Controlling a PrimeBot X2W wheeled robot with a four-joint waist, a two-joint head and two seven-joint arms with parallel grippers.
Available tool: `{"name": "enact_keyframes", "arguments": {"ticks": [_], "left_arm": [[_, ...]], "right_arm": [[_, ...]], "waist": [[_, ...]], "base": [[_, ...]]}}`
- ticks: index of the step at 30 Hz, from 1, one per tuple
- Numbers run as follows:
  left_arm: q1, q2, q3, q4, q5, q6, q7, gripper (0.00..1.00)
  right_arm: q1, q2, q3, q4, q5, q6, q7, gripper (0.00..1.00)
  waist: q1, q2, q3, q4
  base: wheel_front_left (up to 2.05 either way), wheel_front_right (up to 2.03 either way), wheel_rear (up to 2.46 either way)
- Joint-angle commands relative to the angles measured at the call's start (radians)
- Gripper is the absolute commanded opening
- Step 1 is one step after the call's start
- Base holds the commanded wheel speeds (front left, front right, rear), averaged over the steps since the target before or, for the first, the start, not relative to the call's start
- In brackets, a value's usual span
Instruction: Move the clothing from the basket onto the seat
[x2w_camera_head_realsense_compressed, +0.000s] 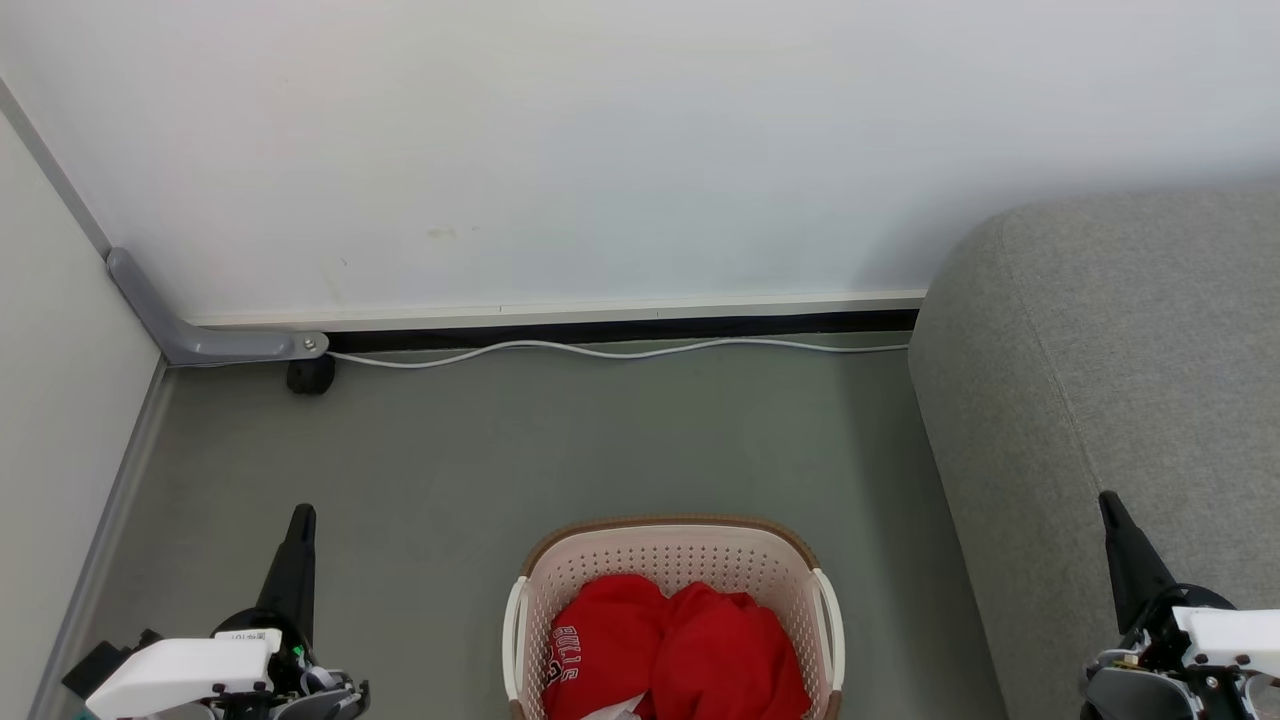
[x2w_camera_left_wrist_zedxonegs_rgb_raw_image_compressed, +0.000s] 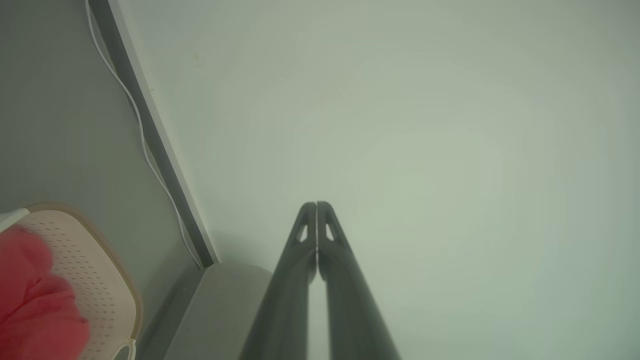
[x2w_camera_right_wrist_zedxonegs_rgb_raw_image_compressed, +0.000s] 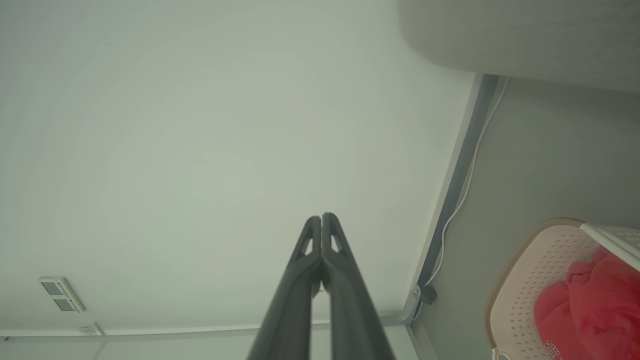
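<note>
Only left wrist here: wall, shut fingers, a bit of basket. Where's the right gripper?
Observer: Right gripper is at the head view's lower right, seen against the sofa.
Operator: Open?
Observer: Shut, fingers together, nothing held.
Operator: Any lettering on the clothing?
Observer: Yes, white letters on the clothing, left fold, in the basket.
</note>
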Motion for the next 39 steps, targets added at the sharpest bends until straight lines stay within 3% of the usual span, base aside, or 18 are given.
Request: {"name": "enact_keyframes", "arguments": {"ticks": [1, 39], "left_arm": [[-0.058, 0.018, 0.032, -0.029, -0.005, -0.008, 0.007, 0.00], [-0.058, 0.018, 0.032, -0.029, -0.005, -0.008, 0.007, 0.00]], "right_arm": [[-0.032, -0.011, 0.017, -0.031, 0.012, 0.004, 0.007, 0.00], [-0.032, -0.011, 0.017, -0.031, 0.012, 0.004, 0.007, 0.00]], "waist": [[0.0000, 0.0000, 0.000, 0.000], [0.0000, 0.0000, 0.000, 0.000]], "base": [[0.00, 0.00, 0.00], [0.00, 0.00, 0.00]]}}
